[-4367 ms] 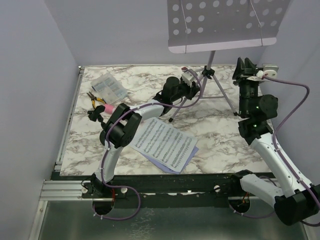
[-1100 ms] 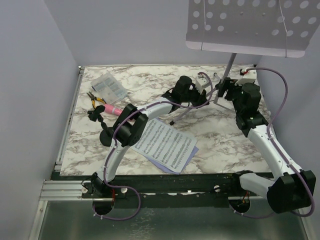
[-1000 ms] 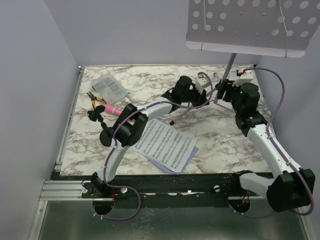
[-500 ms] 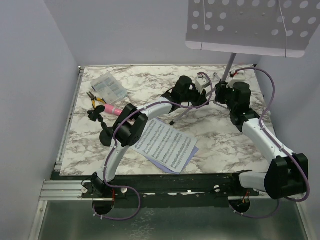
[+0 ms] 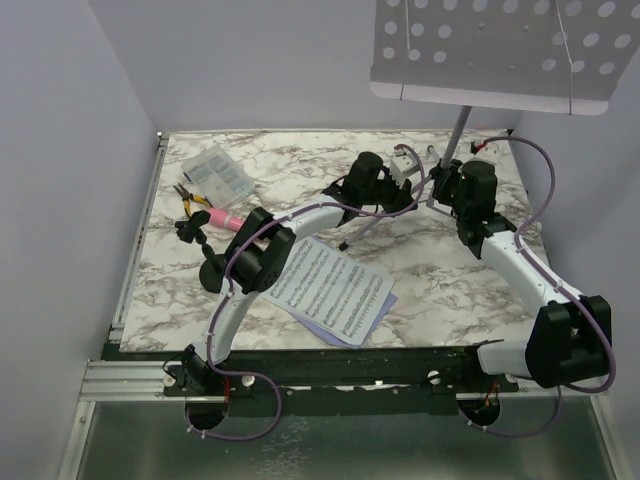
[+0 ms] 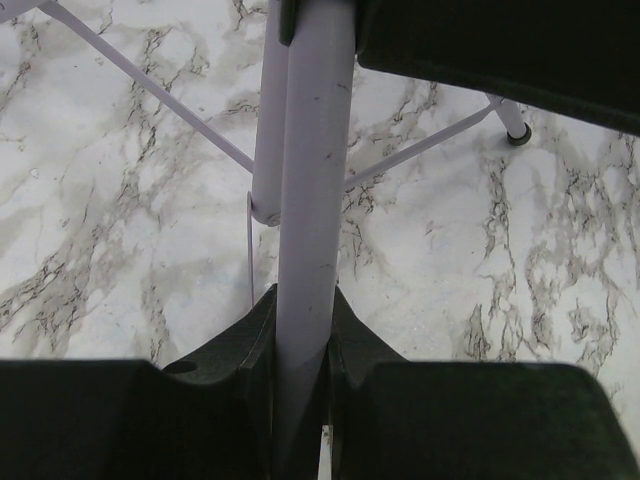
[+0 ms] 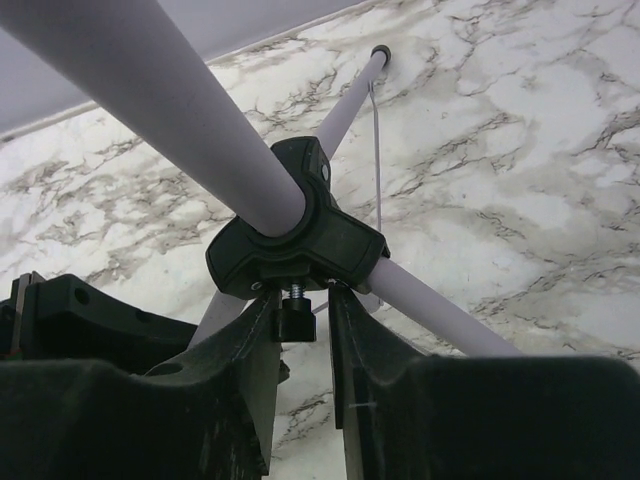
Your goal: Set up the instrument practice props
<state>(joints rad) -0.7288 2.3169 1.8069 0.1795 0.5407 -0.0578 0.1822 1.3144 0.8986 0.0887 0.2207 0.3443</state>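
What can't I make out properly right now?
- Desk: top cut off by the top view's edge.
- Stand feet: top view, one hidden behind the right arm.
- Right tool around the knob: right wrist view, contact unclear.
- Pages: top view, notes too small to read.

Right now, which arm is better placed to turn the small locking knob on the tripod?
The right: the right gripper straddles the knob under the black collar, while the left gripper is clamped on the stand tube.
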